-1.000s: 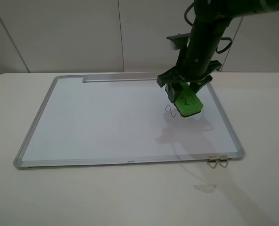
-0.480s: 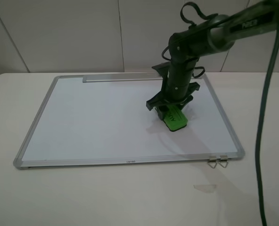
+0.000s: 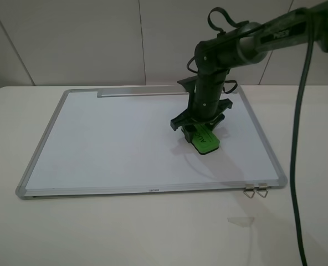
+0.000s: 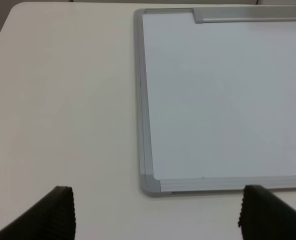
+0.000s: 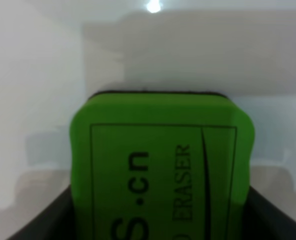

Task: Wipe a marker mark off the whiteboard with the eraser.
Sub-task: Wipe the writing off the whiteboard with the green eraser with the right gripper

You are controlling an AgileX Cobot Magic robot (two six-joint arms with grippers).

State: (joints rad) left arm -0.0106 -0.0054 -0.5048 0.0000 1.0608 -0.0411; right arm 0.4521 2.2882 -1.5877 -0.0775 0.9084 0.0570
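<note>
Green eraser shows "ERASER" only to right wrist.

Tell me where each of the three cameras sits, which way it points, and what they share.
Exterior high: mounted high, facing down over the whiteboard; shows the right arm and right gripper holding the eraser on it.
Left wrist: on its arm, looking past the open left gripper at a whiteboard corner.
Right wrist: on the right arm, close on the eraser between its fingers.
Shared: exterior and left wrist, the whiteboard; exterior and right wrist, the eraser.
</note>
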